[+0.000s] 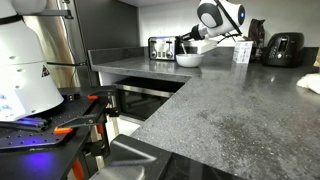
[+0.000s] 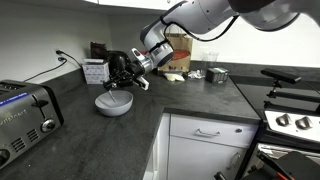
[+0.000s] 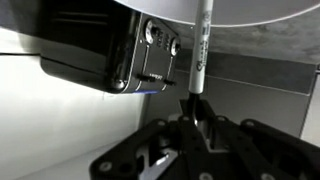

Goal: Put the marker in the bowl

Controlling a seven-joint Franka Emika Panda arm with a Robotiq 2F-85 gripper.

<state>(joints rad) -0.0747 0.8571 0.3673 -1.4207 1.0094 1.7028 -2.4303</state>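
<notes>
My gripper (image 3: 192, 112) is shut on the marker (image 3: 199, 55), a thin stick with a pale barrel and a dark end held between the fingers. In the wrist view the marker points up toward the rim of the white bowl (image 3: 240, 10) at the top edge. In both exterior views the gripper (image 2: 124, 72) (image 1: 189, 44) hovers just above the wide white bowl (image 2: 113, 102) (image 1: 188, 59) on the dark counter. The marker shows as a thin pale stick in those views.
A toaster (image 2: 22, 118) stands at the counter's near end; it also shows as a black box (image 3: 100, 45) in the wrist view and behind the bowl (image 1: 161, 46). A clear glass cup (image 1: 241, 52), a black appliance (image 1: 284, 48) and a small box (image 2: 95, 71) stand nearby.
</notes>
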